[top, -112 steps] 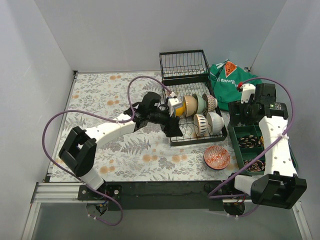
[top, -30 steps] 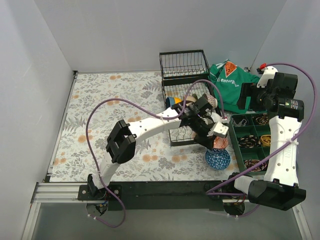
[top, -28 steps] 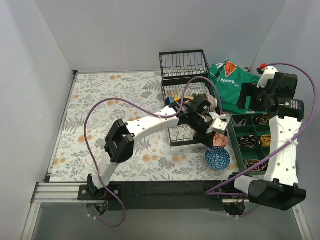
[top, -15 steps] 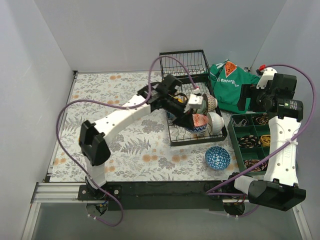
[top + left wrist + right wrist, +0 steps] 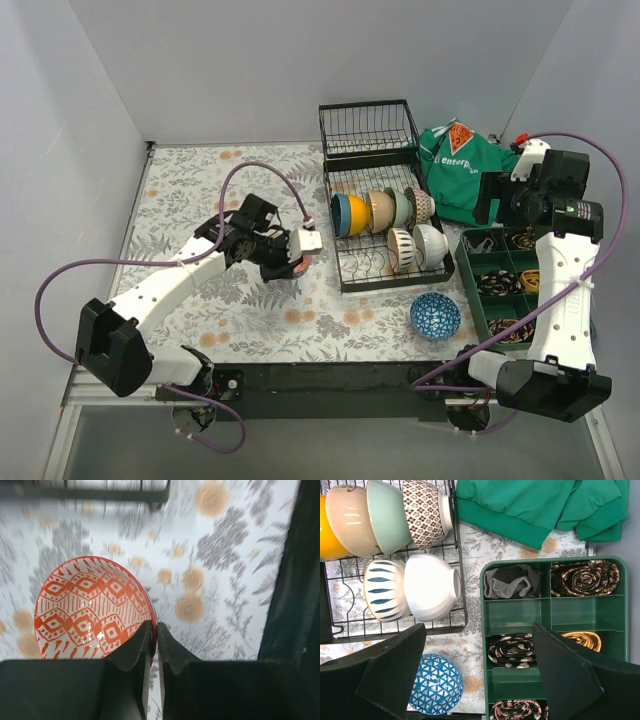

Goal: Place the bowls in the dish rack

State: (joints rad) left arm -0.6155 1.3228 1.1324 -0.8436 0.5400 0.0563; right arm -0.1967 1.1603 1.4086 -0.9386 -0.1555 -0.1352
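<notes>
My left gripper [image 5: 154,627] is shut on the rim of a red patterned bowl [image 5: 92,610]. In the top view this gripper [image 5: 298,258] hangs over the floral table, left of the black wire dish rack [image 5: 395,284]. Standing on edge in the rack are yellow [image 5: 352,214], cream [image 5: 380,208], mint [image 5: 400,207], brown patterned [image 5: 421,204], blue-striped [image 5: 400,245] and white [image 5: 431,245] bowls. A blue patterned bowl [image 5: 435,315] sits on the table in front of the rack. My right gripper [image 5: 479,630] is open and empty, high above the green tray [image 5: 520,615].
The green compartmented tray [image 5: 497,262] with rolled ties and socks lies right of the rack. Behind it is a green cloth [image 5: 455,170]. The rack's raised basket end [image 5: 368,130] stands at the back. Grey walls enclose the table.
My left arm has swung left from above the rack to over the table, still carrying the red patterned bowl. The right arm has risen a little.
</notes>
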